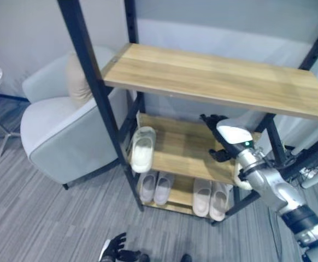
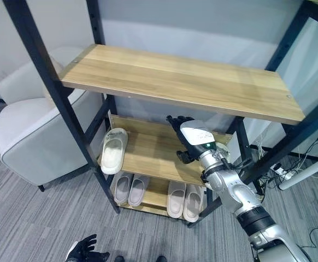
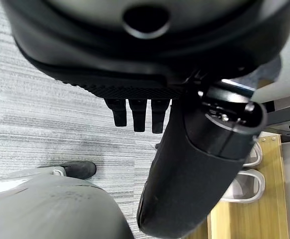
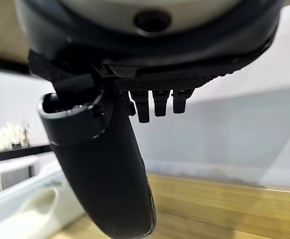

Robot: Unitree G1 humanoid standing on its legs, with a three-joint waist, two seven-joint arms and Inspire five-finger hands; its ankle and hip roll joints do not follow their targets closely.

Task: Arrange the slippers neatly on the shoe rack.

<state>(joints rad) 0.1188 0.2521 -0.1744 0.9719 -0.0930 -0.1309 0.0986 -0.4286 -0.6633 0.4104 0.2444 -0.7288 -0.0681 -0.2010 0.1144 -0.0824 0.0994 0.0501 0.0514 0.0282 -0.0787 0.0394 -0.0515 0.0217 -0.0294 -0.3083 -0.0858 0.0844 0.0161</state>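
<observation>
The shoe rack (image 1: 213,79) has 3 wooden shelves in a black frame and stands on grey carpet. On the middle shelf (image 1: 183,150), 1 pale slipper (image 1: 142,148) lies at the left end, its toe hanging a little over the front edge. On the bottom shelf sit 2 pairs of slippers: a greyish pair (image 1: 155,187) to the left and a cream pair (image 1: 210,198) to the right, each pair side by side with toes outward.

The right hand (image 1: 220,136) reaches in over the right part of the middle shelf, under the top shelf. Its fingers (image 4: 157,102) are straight and apart, holding nothing, with the thumb standing out beside them.

The left hand (image 1: 114,249) hangs low above the carpet in front of the rack, fingers (image 3: 137,113) relaxed and spread, empty.

A grey armchair (image 1: 66,128) stands just left of the rack.
</observation>
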